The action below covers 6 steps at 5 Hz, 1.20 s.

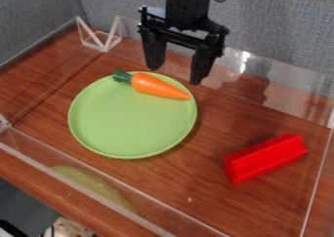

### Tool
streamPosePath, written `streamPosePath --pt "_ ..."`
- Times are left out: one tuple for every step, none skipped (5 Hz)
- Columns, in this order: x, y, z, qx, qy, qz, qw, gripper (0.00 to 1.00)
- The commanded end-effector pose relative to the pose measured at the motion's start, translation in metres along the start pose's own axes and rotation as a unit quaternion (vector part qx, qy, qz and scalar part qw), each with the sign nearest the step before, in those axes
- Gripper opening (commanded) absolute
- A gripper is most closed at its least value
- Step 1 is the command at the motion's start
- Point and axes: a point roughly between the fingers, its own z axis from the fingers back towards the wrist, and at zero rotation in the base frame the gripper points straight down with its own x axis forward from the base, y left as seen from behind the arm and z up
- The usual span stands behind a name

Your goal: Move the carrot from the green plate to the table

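A small orange carrot (158, 85) with a green stem end lies on the far part of the light-green plate (128, 126), its tip pointing right. The plate rests on the dark reddish-brown table (196, 177). My black gripper (179, 71) hangs just behind and above the carrot, pointing straight down. Its two fingers (154, 51) stand wide apart, and the gap between them holds nothing.
A red rectangular block (267, 157) lies on the table to the right of the plate. Clear acrylic walls (280, 80) edge the tabletop. A small clear wire-like stand (102, 31) sits at the far left corner.
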Motion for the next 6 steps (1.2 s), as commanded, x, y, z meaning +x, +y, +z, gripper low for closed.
streamPosePath --pt "0.008 0.019 -0.003 0.01 0.003 -0.009 0.9999 1.0" --pt "0.016 0.042 -0.006 0.02 -0.001 -0.011 0.9997 1.0" --pt "0.022 0.061 -0.007 0.03 -0.004 -0.02 0.9993 1.0" --pt "0.031 0.069 -0.011 0.037 -0.009 -0.049 0.9981 1.0" --pt "0.044 0.073 -0.016 0.044 -0.016 -0.094 0.9945 1.0" --pt "0.052 0.078 -0.024 0.048 -0.021 -0.138 0.989 1.0"
